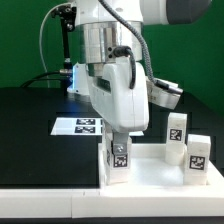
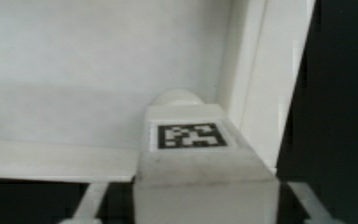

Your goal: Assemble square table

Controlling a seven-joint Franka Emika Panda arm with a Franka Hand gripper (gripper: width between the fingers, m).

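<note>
Wrist view: the gripper pinches a tagged leg standing inside the rimmed square top.

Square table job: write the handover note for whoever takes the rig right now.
Gripper: closed on a leg, holding it upright at a corner of the table top; the wrist view shows that leg right beside the rim.
Two more legs stand upright on the exterior view's right; whether they are seated cannot be told.
Marker board lies on the black table behind.
Left: seat the held leg. A fourth leg is not visible.
</note>
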